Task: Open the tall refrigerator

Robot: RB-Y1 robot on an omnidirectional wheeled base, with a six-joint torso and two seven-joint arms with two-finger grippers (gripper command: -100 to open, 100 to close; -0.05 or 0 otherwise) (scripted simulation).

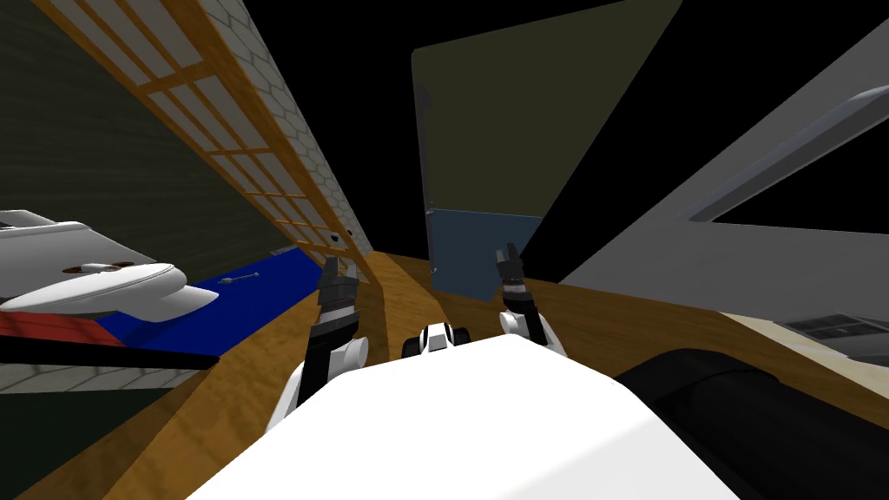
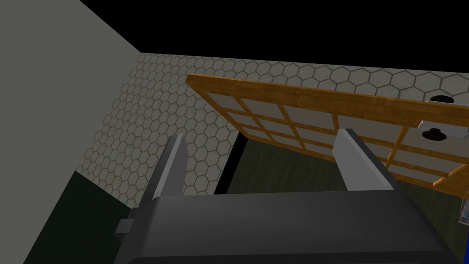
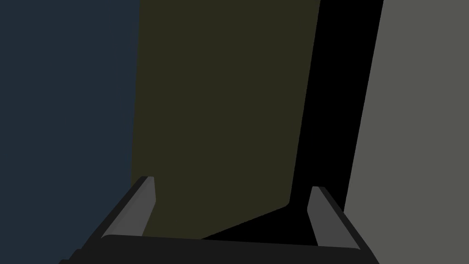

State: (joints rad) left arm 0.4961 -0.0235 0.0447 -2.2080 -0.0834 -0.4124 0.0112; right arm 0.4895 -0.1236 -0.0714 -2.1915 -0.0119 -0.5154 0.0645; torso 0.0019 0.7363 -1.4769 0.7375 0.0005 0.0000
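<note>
Facing the tall refrigerator (olive above, blue below), standing close ahead, seemingly unopened. Holding the right pincer raised before it and the left pincer aside, both spread wide, gripping nothing. Grasping and pulling remaining.

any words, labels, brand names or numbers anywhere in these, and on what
None readable.
Olive and blue panel: plain.
Grey front with a bar handle: plain.
Wooden lattice door: plain.
Small coloured patch beside the lattice: too cut off to read.
</note>
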